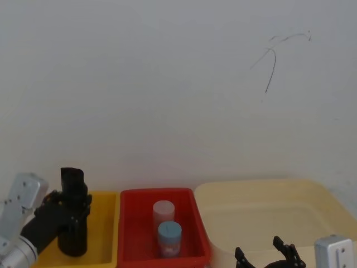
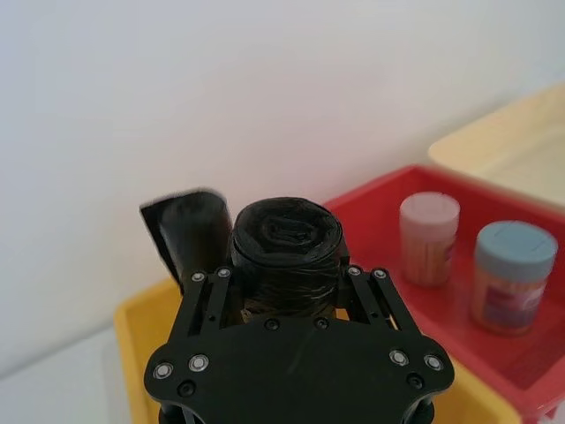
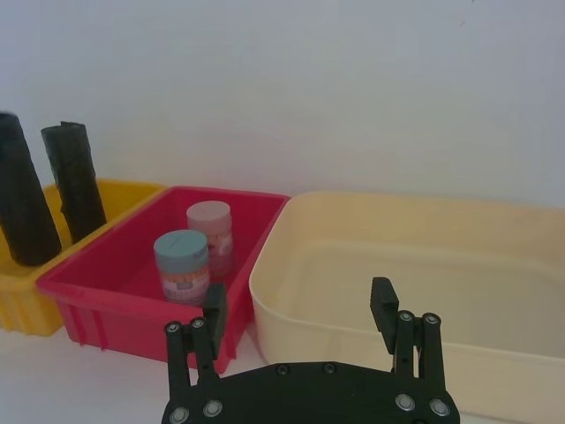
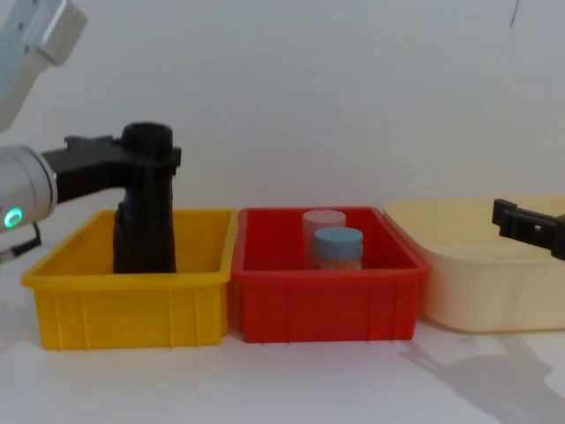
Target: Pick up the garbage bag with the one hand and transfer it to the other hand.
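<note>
The garbage bag (image 2: pixel 284 237) is a thick black roll standing upright in the yellow bin (image 4: pixel 124 305). In the chest view the garbage bag (image 4: pixel 146 234) rises well above the bin's rim. My left gripper (image 2: pixel 284 281) is shut on its upper part, one finger on each side. The head view shows the left gripper (image 1: pixel 70 210) reaching in from the lower left onto the garbage bag (image 1: pixel 72 241). My right gripper (image 3: pixel 298 309) is open and holds nothing. It hovers in front of the cream tub, low on the right in the head view (image 1: pixel 263 255).
A slimmer black roll (image 3: pixel 75 181) stands in the yellow bin behind the thick one. The red bin (image 4: pixel 327 300) in the middle holds a pink-lidded jar (image 1: pixel 163 211) and a blue-lidded jar (image 1: pixel 169 231). A cream tub (image 4: pixel 481 283) sits at the right. A white wall is close behind.
</note>
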